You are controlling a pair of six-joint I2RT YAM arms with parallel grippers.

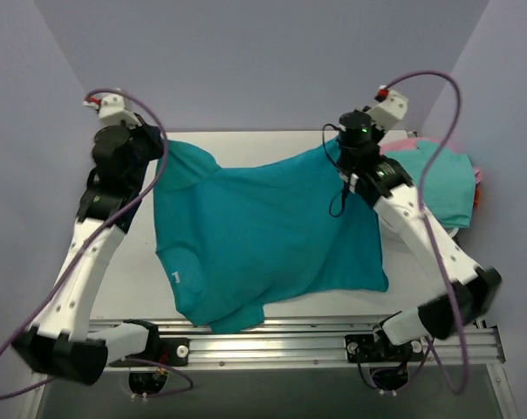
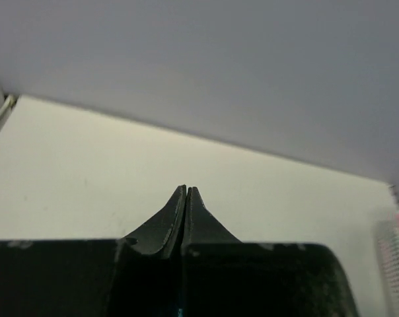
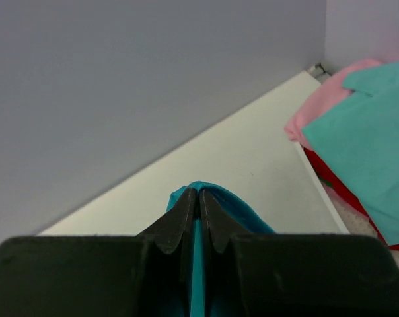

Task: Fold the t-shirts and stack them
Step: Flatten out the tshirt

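Observation:
A deep teal-blue t-shirt (image 1: 263,236) hangs spread over the white table (image 1: 263,142), stretched between both grippers. Its lower hem droops toward the front rail. My left gripper (image 1: 159,148) is shut at the shirt's upper left corner. In the left wrist view the left gripper (image 2: 186,188) shows closed jaws with only a thin teal sliver low between them. My right gripper (image 1: 342,157) is shut on the upper right corner. In the right wrist view teal cloth (image 3: 239,208) bulges around the closed tips of the right gripper (image 3: 199,191).
At the right a white basket (image 3: 358,221) holds an aqua-green t-shirt (image 1: 447,188), a pink one (image 3: 325,99) and a red one (image 3: 338,185). The basket's mesh (image 2: 391,257) shows at the left wrist view's right edge. A metal rail (image 1: 272,345) runs along the near edge; grey walls enclose the table.

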